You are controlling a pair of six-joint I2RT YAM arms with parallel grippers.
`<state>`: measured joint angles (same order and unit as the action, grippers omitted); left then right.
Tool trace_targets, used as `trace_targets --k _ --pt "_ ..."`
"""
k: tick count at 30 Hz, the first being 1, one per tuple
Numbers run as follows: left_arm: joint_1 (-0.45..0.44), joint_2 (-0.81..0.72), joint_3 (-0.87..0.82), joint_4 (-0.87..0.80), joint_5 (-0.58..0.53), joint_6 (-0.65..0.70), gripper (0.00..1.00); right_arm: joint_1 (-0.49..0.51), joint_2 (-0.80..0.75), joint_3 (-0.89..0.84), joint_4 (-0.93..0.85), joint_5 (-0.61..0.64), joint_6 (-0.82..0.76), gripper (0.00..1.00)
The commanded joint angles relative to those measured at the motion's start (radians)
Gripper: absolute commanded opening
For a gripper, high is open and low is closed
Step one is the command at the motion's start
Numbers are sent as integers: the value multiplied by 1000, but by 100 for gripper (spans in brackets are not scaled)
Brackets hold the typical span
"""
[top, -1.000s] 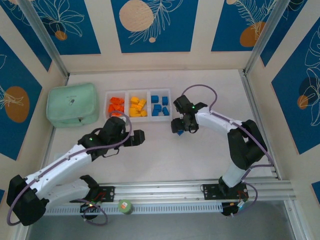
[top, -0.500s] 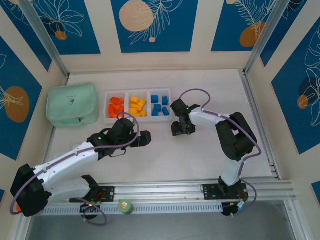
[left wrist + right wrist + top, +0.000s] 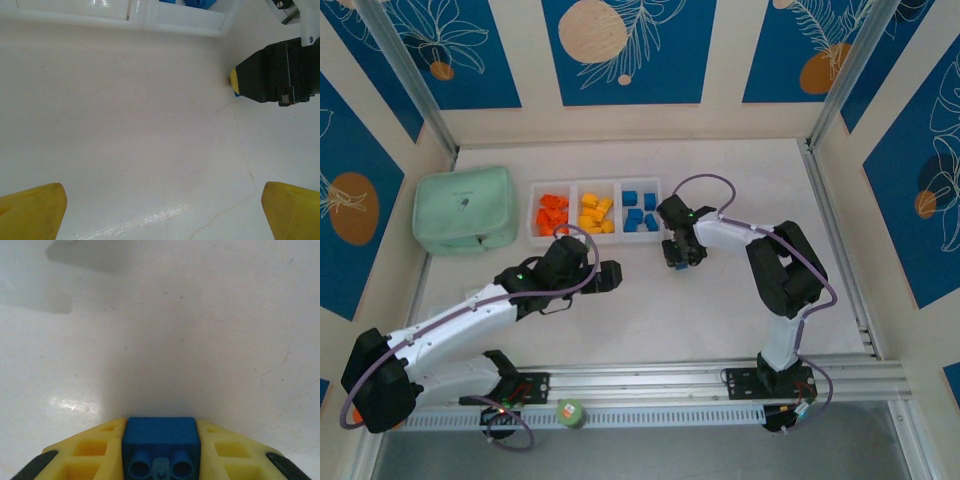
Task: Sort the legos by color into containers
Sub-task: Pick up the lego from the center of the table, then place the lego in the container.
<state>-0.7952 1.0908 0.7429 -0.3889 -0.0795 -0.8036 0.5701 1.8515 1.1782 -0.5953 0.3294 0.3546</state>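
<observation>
The white tray (image 3: 596,183) at the back holds the legos in three containers: orange ones (image 3: 551,213) on the left, yellow ones (image 3: 596,213) in the middle, blue ones (image 3: 640,212) on the right. Just right of the tray's near corner, my right gripper (image 3: 677,262) points down at the table. In the right wrist view the right gripper (image 3: 161,437) is shut on a blue lego (image 3: 160,430) clamped between its yellow fingers (image 3: 95,452), studs facing the camera. My left gripper (image 3: 610,277) stands open over bare table, nothing between its yellow fingertips (image 3: 30,210). The left wrist view shows the right gripper (image 3: 277,72) ahead.
A mint-green pouch (image 3: 465,208) lies left of the tray. The tray's near wall (image 3: 175,20) runs along the top of the left wrist view. A small green roll (image 3: 569,411) sits on the rail at the near edge. Walls close in the table on three sides.
My right gripper has shut on the blue lego after moving down to the table. The left arm slid slightly right, then held still.
</observation>
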Motion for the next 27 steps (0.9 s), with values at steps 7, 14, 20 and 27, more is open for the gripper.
trace_targets --k 7,14,20,27 --pt "13 -49 48 -75 -50 58 99 69 -128 107 -93 6 4 29" --pt "94 -77 80 -145 -41 96 99 110 -70 299 -113 5 -16 29" --pt "169 -88 102 -175 -39 151 99 102 88 519 -109 39 -10 29" --pt "267 -70 102 -160 21 172 99 68 324 805 -155 130 -17 29"
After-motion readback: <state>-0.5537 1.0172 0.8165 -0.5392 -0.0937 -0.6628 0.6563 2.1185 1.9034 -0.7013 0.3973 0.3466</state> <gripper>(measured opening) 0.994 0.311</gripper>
